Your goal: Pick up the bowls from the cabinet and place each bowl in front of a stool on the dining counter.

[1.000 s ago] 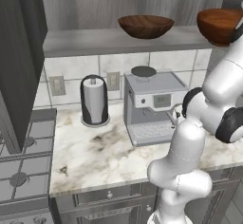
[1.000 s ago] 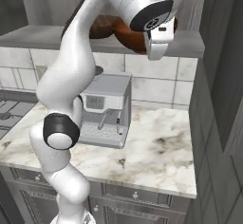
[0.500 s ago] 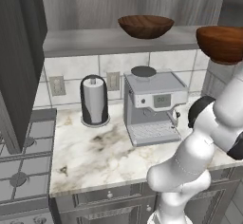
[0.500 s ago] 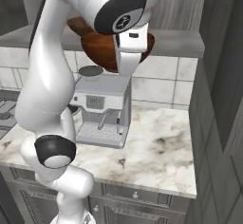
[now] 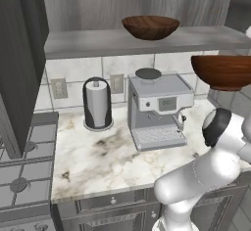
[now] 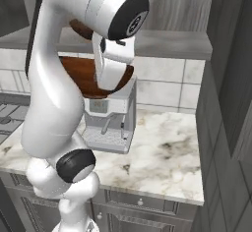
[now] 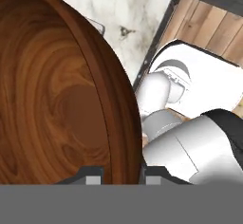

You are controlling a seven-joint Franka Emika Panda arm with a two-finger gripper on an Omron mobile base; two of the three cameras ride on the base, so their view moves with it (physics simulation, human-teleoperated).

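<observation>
The gripper (image 7: 118, 173) pinches the rim of the reddish bowl (image 5: 223, 71), jaws nearly closed on either side of its wall. This bowl hangs in the air right of the coffee machine (image 5: 159, 109), below the shelf (image 5: 88, 43). The dark bowl (image 5: 150, 27) sits on the shelf above the machine.

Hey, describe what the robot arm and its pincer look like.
The arm is glossy white, built of thick rounded segments, with black bands and round black caps at its joints. No cables show, but the black cap at the wrist has a small white marking. The pincer ends in two small dark finger tips on a white, boxy hand.
</observation>
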